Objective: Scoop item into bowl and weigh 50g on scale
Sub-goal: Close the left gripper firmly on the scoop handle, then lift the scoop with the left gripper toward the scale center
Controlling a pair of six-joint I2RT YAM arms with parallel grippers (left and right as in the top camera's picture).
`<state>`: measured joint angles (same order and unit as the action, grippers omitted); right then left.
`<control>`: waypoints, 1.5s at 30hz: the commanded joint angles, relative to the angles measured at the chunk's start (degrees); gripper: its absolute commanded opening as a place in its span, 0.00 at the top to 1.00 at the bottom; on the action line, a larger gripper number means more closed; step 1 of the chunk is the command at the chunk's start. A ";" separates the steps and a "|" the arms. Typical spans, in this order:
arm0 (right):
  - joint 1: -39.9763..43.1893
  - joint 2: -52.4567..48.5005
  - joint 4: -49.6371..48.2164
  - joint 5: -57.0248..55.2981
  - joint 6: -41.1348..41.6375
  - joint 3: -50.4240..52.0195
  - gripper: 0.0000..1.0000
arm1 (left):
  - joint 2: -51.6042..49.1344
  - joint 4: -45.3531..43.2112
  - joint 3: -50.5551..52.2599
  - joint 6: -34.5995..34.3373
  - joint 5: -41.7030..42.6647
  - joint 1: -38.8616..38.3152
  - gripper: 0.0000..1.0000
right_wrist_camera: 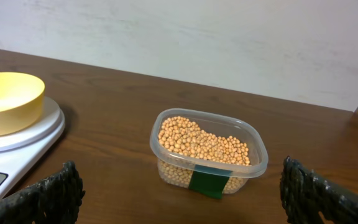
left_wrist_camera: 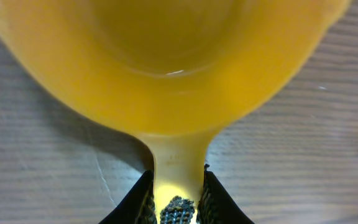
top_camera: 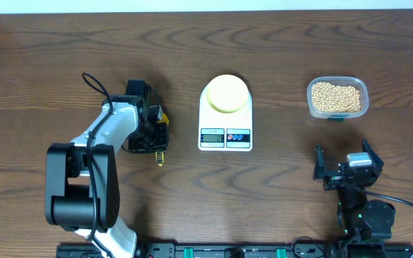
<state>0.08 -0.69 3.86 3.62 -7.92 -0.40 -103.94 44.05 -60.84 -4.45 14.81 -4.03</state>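
My left gripper (left_wrist_camera: 176,190) is shut on the handle of a bright yellow scoop (left_wrist_camera: 166,68), whose empty cup fills the left wrist view just over the wood. From overhead the left gripper (top_camera: 151,132) sits left of the white scale (top_camera: 225,136), and only bits of the scoop (top_camera: 163,115) show. The pale-yellow bowl (top_camera: 226,94) stands on the scale and looks empty. Beige beans (top_camera: 336,97) fill a clear tub at the far right. My right gripper (top_camera: 347,166) is open near the front, and the beans (right_wrist_camera: 201,140) lie ahead of it.
The clear tub (right_wrist_camera: 253,163) has a green label on its near side. The bowl (right_wrist_camera: 5,99) and scale (right_wrist_camera: 27,134) show at the left of the right wrist view. A pale wall runs behind the table's far edge.
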 commanded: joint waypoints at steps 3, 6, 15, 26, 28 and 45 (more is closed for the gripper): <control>-0.55 0.31 0.24 0.15 0.81 0.09 0.01 | 5.09 1.09 -1.36 -3.21 6.86 0.39 0.81; -0.55 0.31 0.22 0.15 0.81 0.09 0.01 | 8.22 1.14 -1.36 -5.79 12.24 1.25 0.81; -0.55 0.31 0.22 0.15 0.81 0.09 0.01 | 17.97 0.33 -1.33 -14.67 30.67 4.66 0.81; -0.55 0.31 0.22 0.15 0.81 0.09 0.01 | 21.66 -9.20 -1.33 -36.87 48.13 4.72 0.81; -0.55 0.31 0.22 0.15 0.81 0.09 0.01 | 21.66 -11.28 -1.33 -40.61 50.31 4.72 0.82; -0.50 0.31 0.37 -3.65 -1.99 0.09 0.01 | 21.66 -30.16 -1.33 -58.66 53.75 0.31 0.81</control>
<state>0.08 -0.69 4.01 1.41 -9.06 -0.40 -82.72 15.62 -60.88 -59.27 67.29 -2.55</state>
